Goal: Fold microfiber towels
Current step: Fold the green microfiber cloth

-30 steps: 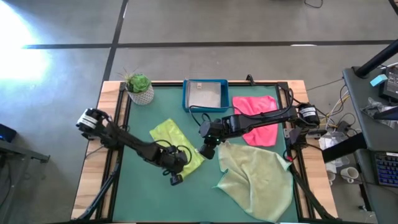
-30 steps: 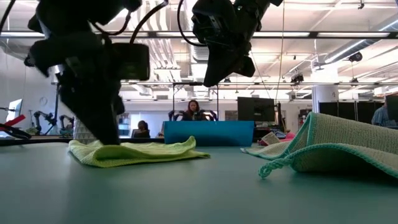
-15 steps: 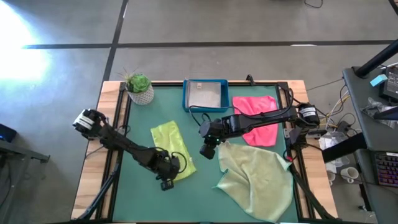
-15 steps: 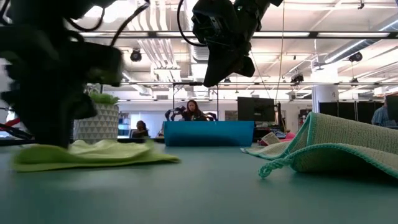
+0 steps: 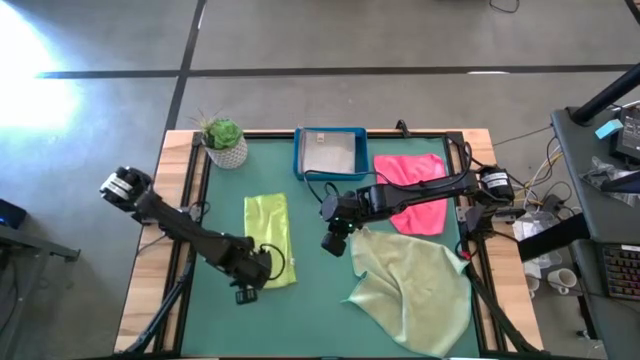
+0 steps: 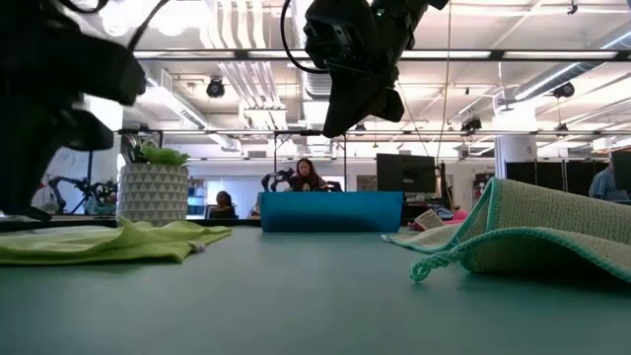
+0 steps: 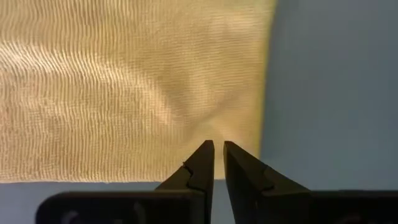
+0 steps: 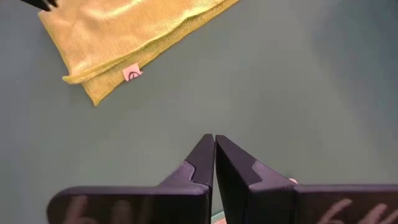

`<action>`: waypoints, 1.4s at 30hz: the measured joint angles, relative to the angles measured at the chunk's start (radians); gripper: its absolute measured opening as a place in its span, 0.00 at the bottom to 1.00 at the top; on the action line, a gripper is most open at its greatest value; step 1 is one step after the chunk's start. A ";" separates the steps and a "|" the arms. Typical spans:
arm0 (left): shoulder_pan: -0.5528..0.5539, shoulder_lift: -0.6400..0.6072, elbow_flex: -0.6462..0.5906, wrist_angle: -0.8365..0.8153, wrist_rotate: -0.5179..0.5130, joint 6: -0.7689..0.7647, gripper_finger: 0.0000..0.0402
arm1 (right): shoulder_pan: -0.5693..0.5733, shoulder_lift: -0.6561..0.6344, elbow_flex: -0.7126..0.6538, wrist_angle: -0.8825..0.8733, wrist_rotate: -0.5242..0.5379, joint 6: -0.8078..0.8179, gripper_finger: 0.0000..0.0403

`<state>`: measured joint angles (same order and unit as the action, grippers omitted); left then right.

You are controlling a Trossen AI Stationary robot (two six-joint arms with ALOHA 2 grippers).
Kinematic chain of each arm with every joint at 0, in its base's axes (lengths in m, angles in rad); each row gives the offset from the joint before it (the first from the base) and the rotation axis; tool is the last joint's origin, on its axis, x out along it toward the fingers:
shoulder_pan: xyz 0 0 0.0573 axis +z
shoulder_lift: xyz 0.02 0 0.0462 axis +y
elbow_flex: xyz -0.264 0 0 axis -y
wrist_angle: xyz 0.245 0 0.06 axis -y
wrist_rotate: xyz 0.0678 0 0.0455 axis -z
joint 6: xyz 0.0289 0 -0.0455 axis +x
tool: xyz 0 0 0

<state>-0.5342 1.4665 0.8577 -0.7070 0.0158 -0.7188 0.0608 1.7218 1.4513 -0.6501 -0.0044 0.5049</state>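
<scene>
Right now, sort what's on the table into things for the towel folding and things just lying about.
For the folding:
- lime towel
- pink towel
- sage towel
- grey towel, lying in the tray

Lying about:
- blue tray
- potted plant

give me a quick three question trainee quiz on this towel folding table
1. True or false: the hot pink microfiber towel lies inside the blue rectangular tray.
2. Which cloth lies nearest the left hand?
A. the lime green folded microfiber towel
B. the large pale sage green microfiber towel
C. the hot pink microfiber towel
3. Fill in: the right hand hangs above the green table mat with its fingers ____.

Key:
1. False; it lies on the mat beside the tray.
2. A
3. shut
</scene>
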 joint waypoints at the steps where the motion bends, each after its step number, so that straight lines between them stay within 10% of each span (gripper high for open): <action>1: -0.004 -0.019 0.000 -0.001 -0.002 0.001 0.05 | 0.000 0.000 0.000 0.000 0.000 0.000 0.02; 16: -0.009 -0.166 0.001 -0.074 -0.011 0.161 0.08 | 0.000 0.000 0.000 0.005 -0.003 0.000 0.10; 30: 0.004 -0.209 0.002 -0.373 -0.001 0.001 0.41 | 0.004 0.000 0.000 0.109 -0.003 -0.004 0.46; 42: -0.099 -0.205 0.002 -0.161 -0.077 -0.069 0.45 | 0.095 0.000 0.000 0.384 -0.003 -0.445 0.53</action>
<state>-0.6337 1.2617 0.8593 -0.8679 -0.0612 -0.7883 0.1556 1.7222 1.4513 -0.2664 -0.0078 0.0598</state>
